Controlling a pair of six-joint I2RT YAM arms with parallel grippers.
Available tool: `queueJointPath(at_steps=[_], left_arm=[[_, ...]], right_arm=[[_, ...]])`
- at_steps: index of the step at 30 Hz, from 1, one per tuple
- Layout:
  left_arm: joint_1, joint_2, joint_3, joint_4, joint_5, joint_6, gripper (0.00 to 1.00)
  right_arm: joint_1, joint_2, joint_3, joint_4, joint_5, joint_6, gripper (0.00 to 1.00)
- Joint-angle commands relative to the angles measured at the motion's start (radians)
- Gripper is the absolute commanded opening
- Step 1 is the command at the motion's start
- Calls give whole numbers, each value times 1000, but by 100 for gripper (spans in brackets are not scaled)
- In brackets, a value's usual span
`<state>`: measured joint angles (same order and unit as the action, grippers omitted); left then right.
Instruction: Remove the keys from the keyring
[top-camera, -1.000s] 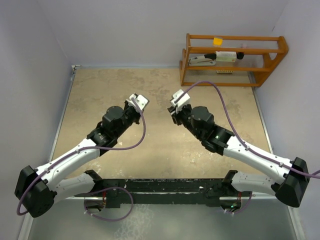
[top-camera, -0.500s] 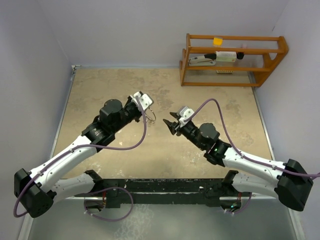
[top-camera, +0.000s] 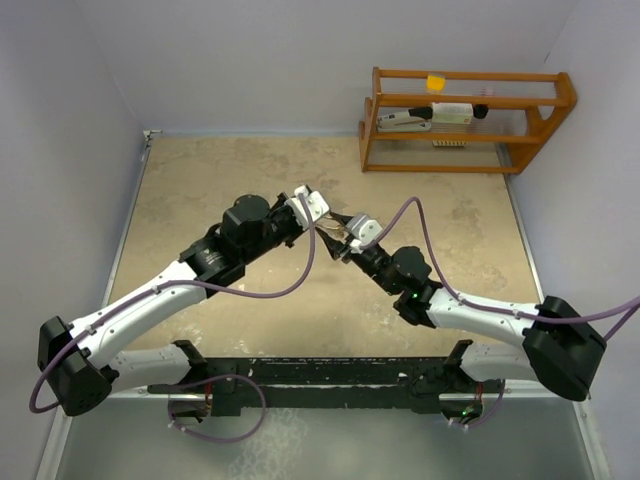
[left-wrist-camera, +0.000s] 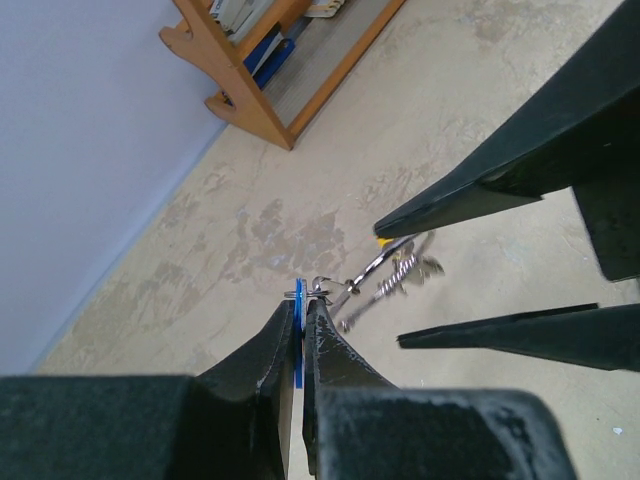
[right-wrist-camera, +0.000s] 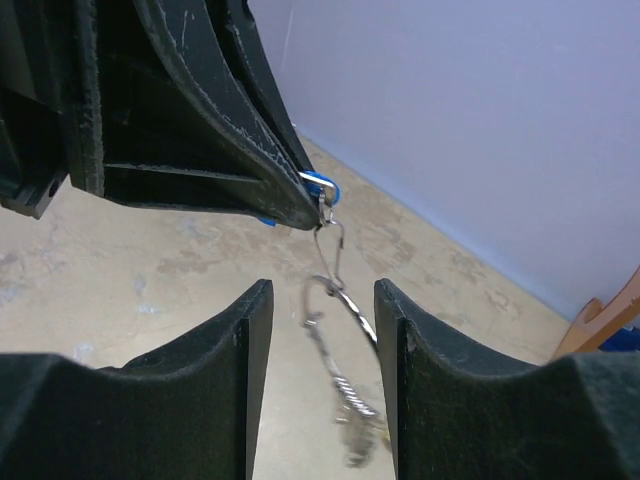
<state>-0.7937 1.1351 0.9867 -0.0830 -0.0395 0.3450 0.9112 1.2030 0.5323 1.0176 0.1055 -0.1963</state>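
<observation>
Keys (left-wrist-camera: 408, 275) and keyring (left-wrist-camera: 375, 265) dangle above the middle of the bench (top-camera: 200, 190) from the blue-headed key (left-wrist-camera: 298, 350) clamped in the left tool (left-wrist-camera: 300, 320), likely so the right tool (right-wrist-camera: 320, 300), jaws apart around them, can grip.

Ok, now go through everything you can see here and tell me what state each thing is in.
Blue key, pinched by its head.
Keyring, dangling from the blue key, keys on it.
Silver keys, hanging on the ring, none removed.
Left claw, shut on the blue key.
Right claw, open, straddling the silver keys, not gripping.
Wooden rack, upright at the far right.
</observation>
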Motion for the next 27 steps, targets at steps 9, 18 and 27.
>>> queueJointPath(at_steps=[9,18,27], left_arm=[[-82,-8,44,24,-75,64,0],[-100,-38,28,38,-82,58,0],[-117,-47,24,44,-95,50,0]], right_arm=[[6,-35,35,18,-75,-72,48],[6,-73,15,-7,-55,-60,47],[6,-27,3,65,-29,-32,43]])
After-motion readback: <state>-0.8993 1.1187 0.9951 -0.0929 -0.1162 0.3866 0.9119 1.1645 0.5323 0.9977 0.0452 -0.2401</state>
